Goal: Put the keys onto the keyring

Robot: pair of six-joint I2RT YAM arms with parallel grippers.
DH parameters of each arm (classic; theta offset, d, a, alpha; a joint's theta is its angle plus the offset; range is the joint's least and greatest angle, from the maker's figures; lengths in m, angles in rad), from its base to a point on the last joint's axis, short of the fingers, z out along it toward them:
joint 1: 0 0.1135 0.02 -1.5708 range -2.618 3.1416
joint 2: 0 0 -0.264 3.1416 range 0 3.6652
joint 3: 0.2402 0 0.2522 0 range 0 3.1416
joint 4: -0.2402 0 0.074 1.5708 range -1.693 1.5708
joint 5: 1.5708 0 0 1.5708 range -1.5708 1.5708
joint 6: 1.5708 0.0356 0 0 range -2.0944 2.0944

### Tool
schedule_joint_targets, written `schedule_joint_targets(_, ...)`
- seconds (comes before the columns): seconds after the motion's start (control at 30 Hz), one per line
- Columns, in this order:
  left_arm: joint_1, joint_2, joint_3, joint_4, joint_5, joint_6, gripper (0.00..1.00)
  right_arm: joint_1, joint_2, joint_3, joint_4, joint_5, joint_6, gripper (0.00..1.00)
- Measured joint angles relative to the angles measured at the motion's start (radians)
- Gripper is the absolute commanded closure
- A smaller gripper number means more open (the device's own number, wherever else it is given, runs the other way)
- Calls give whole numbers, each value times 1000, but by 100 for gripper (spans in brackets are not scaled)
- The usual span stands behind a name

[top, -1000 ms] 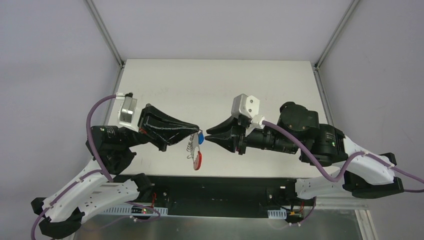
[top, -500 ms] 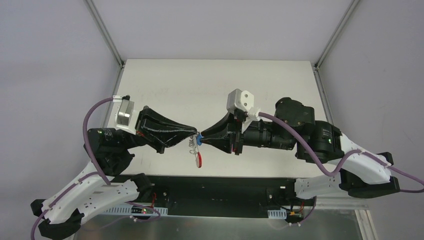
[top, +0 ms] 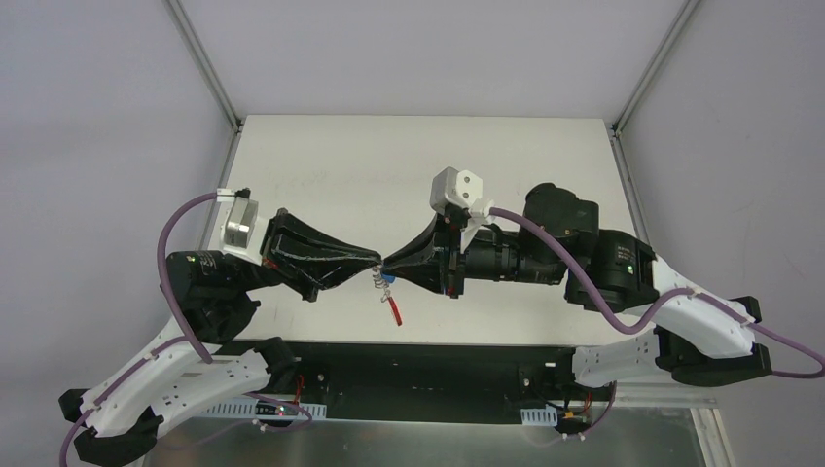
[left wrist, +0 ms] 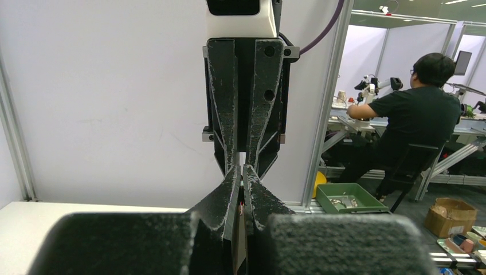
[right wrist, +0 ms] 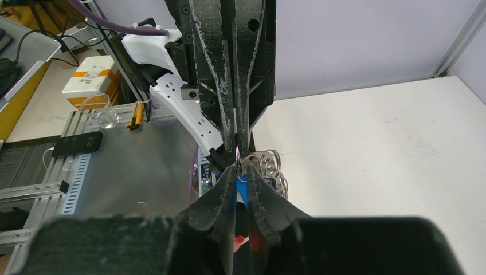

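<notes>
- The two arms meet nose to nose over the near part of the white table [top: 389, 165], their tips all but touching.
- The left gripper [top: 376, 260] reaches in from the left with its jaws pressed together. From the right wrist view a thin wire ring of the keyring [right wrist: 266, 163] is caught right at its tips.
- The rest of the keyring hangs below that meeting point, clear of the tabletop. The silver rings dangle in a bunch, and the red strip [top: 394, 309] trails lowest, tilted towards the right arm's side.
- The right gripper [top: 388, 265] comes in from the opposite side, its jaws drawn almost together with only a narrow slit left.
- The blue tag sits in that slit. It shows between the two black fingers, just below the fingertips and right beside the silver rings.
- Whether the right fingers are truly pinching the tag or only flanking it, I cannot tell, as the fingers hide their own contact faces.
- The small dark key itself is too hidden to pick out.
</notes>
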Motion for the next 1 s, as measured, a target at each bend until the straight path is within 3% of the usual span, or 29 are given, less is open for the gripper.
schedule_joint_targets(0.13, 0, 0, -3, 3, 0, 0, 100, -8, 2, 2, -2, -13, 8, 99)
schedule_joint_targets(0.47, 0, -1, -4, 8, 1, 0, 100, -25, 3, 3, -1, -59, 21, 100)
schedule_joint_targets(0.7, 0, 5, 31, -79, 59, 7, 71, -29, 3, 14, -53, -76, 18, 100)
schedule_joint_targets(1.0, 0, 25, 209, -376, 154, 78, 64, -55, 13, 142, -270, -112, 16, 100)
